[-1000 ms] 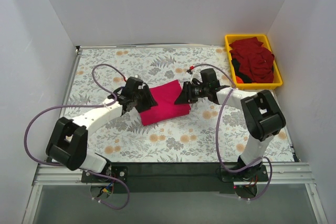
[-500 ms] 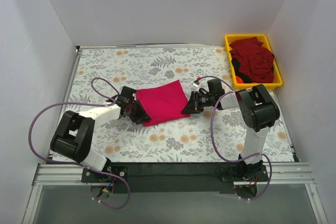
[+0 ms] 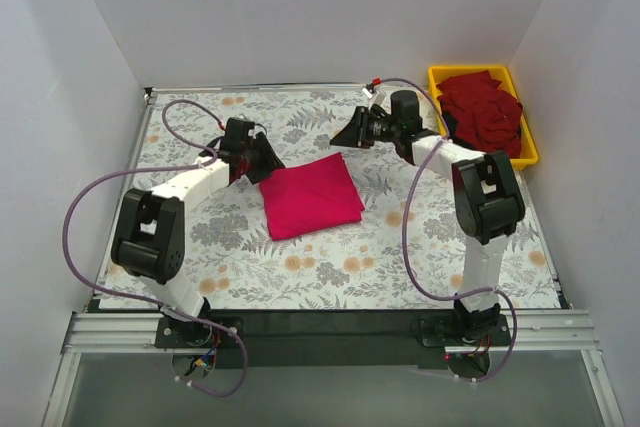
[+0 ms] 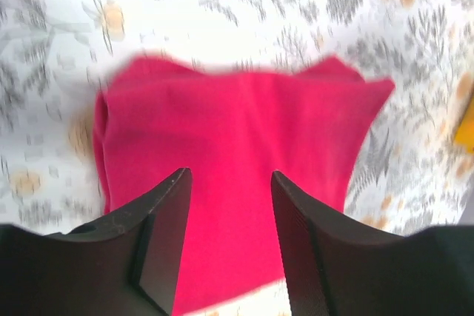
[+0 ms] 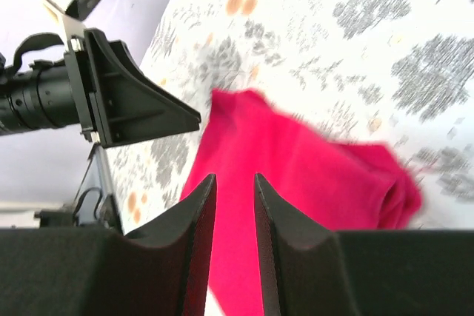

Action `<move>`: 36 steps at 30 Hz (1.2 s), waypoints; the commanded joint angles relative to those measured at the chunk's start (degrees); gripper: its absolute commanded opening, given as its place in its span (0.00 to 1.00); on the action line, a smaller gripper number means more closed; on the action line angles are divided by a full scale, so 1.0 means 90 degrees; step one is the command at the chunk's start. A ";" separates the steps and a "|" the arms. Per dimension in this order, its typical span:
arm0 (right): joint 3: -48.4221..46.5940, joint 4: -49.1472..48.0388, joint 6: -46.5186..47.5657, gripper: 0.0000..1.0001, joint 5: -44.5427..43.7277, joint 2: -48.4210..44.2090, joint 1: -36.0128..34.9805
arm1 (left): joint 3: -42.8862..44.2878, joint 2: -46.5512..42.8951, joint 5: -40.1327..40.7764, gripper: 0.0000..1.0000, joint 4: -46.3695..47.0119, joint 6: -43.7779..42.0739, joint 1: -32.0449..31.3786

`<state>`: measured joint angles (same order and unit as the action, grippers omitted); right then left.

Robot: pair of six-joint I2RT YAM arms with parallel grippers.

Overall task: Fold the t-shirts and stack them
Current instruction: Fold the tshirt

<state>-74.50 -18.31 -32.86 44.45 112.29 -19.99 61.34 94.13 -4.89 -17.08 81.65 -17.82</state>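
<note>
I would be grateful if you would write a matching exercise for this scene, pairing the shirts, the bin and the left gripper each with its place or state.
Things:
1. pink t-shirt
2. crimson t-shirts
3. yellow bin
4. left gripper

Places or states:
A. at the far right corner of the table
B. folded, lying mid-table
C. piled inside the bin
D. open, holding nothing, by the folded shirt's left edge

Pairs: 1-B, 2-C, 3-A, 4-D
</note>
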 commanded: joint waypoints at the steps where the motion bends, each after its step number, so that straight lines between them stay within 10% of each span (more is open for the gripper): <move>1: -0.0549 -0.0046 -0.0303 0.29 -0.0143 0.0754 -0.0035 | 0.0449 0.0662 0.0162 0.43 0.0082 -0.0234 0.0174; 15: -0.0659 -0.0212 -0.0450 0.28 -0.0583 0.2084 0.0287 | 0.0489 0.1563 0.0201 0.36 0.0257 -0.0273 0.0584; 21: -0.0102 -0.0018 0.0057 0.32 -0.0485 0.0992 0.0502 | 0.0469 0.0648 0.0025 0.52 0.0112 -0.0644 0.0506; 27: 0.0465 0.1669 0.1178 0.56 -0.1284 -0.0376 0.0356 | 0.0401 -0.0740 0.0706 0.82 -0.0707 -0.1034 0.0447; 36: 0.0875 0.3723 0.2196 0.62 -0.3444 -0.1090 -0.0522 | -0.0750 -0.2967 0.2300 0.90 -0.1383 -0.1396 0.0447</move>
<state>-68.58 6.92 -16.99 21.47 103.22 -22.74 58.61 71.00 8.78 -24.64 71.29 -13.74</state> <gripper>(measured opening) 0.618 0.898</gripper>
